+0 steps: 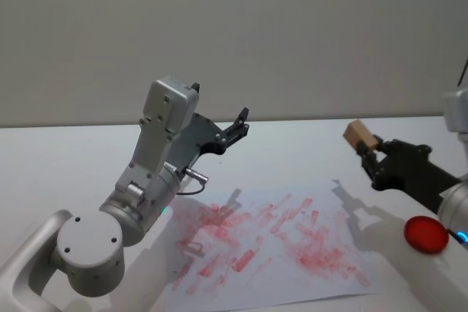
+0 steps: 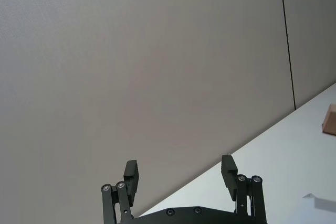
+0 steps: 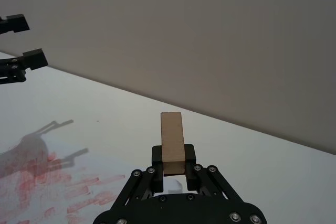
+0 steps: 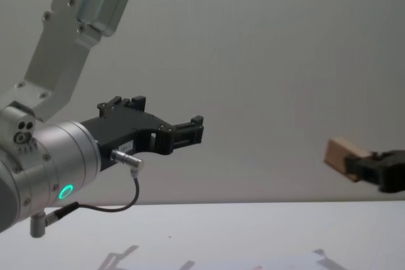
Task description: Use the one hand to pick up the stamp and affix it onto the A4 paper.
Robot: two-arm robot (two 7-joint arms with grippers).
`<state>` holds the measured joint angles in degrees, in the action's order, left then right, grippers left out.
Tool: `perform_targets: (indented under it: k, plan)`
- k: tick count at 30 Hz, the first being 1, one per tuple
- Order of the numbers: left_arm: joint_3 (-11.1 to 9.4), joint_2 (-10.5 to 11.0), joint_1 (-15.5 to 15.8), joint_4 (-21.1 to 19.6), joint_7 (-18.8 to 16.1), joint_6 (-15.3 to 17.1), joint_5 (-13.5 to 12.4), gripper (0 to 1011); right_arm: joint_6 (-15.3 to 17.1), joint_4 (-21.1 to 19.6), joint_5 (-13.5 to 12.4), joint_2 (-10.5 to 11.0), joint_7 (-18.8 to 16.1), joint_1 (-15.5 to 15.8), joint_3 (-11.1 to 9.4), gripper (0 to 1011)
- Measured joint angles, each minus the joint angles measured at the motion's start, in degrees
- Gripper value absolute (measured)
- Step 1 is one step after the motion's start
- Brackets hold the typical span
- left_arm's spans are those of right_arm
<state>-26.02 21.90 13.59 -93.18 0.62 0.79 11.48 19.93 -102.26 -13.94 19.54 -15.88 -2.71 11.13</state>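
**Stamp held aloft in the right gripper**

The stamp, a pale wooden block, was clamped between the fingers of the right gripper. Its lower end was seated between them and its greater part projected beyond the fingertips. The closed fingers and the stamp were held in the air, clear of the table. The paper, a white sheet smeared with many red marks, lay flat on the table below and to the left of the fingertips, with bare table under the stamp. A red disc lay on the table behind the fingers, beside the right arm. The left gripper was held above the far side of the paper with its fingers spread wide apart and nothing between them.
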Motion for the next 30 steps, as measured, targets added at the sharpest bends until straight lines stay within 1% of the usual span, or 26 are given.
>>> perform_targets:
  k: [1, 6, 7, 9, 13, 17, 22, 30]
  plan:
    - [0.0, 0.0, 0.0, 0.0, 0.0, 0.0, 0.0, 1001, 0.01, -0.92, -0.56, 0.46, 0.93, 0.74, -0.45, 213]
    - [0.0, 0.0, 0.0, 0.0, 0.0, 0.0, 0.0, 1001, 0.47, -3.01, -2.22, 1.69, 3.25, 2.92, -1.55, 213]
    - [0.0, 0.0, 0.0, 0.0, 0.0, 0.0, 0.0, 1001, 0.76, -3.83, -2.87, 2.19, 4.08, 3.97, -2.01, 213]
    - [0.0, 0.0, 0.0, 0.0, 0.0, 0.0, 0.0, 1001, 1.09, -4.51, -3.5, 2.64, 4.88, 4.88, -2.42, 213]
    - [0.0, 0.0, 0.0, 0.0, 0.0, 0.0, 0.0, 1001, 2.37, -6.28, -5.62, 3.89, 7.21, 7.83, -3.59, 213]
    - [0.0, 0.0, 0.0, 0.0, 0.0, 0.0, 0.0, 1001, 3.2, -7.17, -6.79, 4.67, 8.41, 9.78, -4.28, 213]
    - [0.0, 0.0, 0.0, 0.0, 0.0, 0.0, 0.0, 1001, 5.32, -8.09, -8.87, 5.97, 10.43, 13.25, -5.48, 213]
    - [0.0, 0.0, 0.0, 0.0, 0.0, 0.0, 0.0, 1001, 7.82, -8.09, -10.08, 7.26, 12.21, 16.35, -6.45, 213]
